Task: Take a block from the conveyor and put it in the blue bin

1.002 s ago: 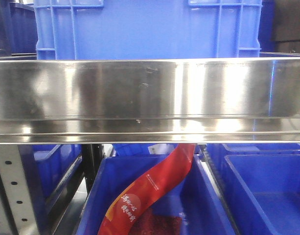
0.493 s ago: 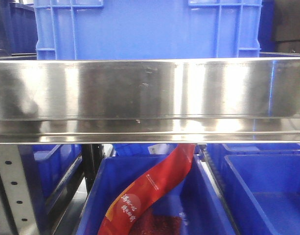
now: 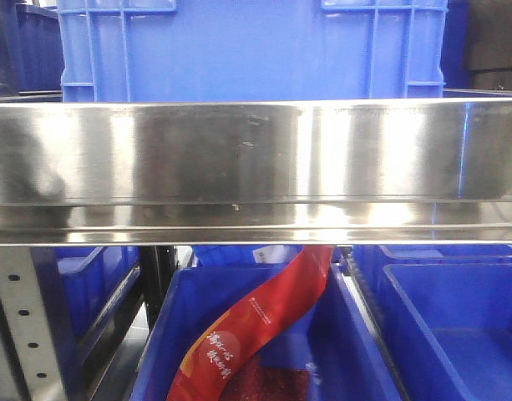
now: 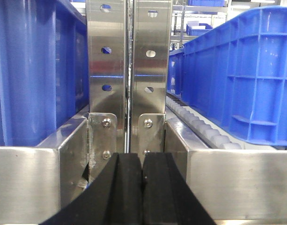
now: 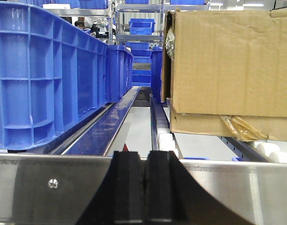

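No block shows in any view, but a roller conveyor shows in both wrist views. My left gripper (image 4: 142, 161) is shut, its black fingers pressed together with nothing between them, close in front of a pair of steel uprights (image 4: 129, 70). In the right wrist view my right gripper (image 5: 145, 159) is also shut and empty, just behind a steel rail (image 5: 49, 187). Neither gripper appears in the front view. There, a blue bin (image 3: 168, 334) below a wide steel rail (image 3: 256, 167) holds a red banner (image 3: 256, 326), and another blue bin (image 3: 456, 334) sits to its right. I cannot tell which bin the task means.
A large blue crate (image 3: 256, 50) stands above the rail. Blue crates flank the left gripper on the left (image 4: 35, 70) and right (image 4: 241, 70), with white rollers (image 4: 199, 126) beside the right one. Near the right gripper stand a blue crate (image 5: 45, 75) and a cardboard box (image 5: 232, 61).
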Available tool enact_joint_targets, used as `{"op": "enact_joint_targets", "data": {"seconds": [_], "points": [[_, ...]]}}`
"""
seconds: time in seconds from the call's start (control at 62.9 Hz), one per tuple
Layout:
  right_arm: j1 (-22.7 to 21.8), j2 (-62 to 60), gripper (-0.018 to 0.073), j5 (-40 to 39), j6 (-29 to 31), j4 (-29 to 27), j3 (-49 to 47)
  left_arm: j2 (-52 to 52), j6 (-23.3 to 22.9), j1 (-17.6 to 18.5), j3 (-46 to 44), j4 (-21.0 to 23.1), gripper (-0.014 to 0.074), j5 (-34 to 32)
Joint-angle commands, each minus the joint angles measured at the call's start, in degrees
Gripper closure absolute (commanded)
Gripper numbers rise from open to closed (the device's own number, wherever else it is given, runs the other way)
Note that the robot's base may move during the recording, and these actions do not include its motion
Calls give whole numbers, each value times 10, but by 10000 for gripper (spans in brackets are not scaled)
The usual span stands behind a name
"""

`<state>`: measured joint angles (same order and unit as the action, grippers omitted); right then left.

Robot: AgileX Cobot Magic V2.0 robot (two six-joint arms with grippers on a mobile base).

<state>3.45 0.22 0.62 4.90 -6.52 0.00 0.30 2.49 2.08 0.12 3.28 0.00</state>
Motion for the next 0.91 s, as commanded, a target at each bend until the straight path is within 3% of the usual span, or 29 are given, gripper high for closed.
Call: {"op": "enact_joint_targets", "data": {"seconds": [0.0,0.891], "points": [[-3,-2,727,-15,0,-2,0,-3,-12,-2,-1,0,707,-11],[-3,-2,727,-15,0,-2,0,-3,-12,-2,-1,-1,707,-15]]}}
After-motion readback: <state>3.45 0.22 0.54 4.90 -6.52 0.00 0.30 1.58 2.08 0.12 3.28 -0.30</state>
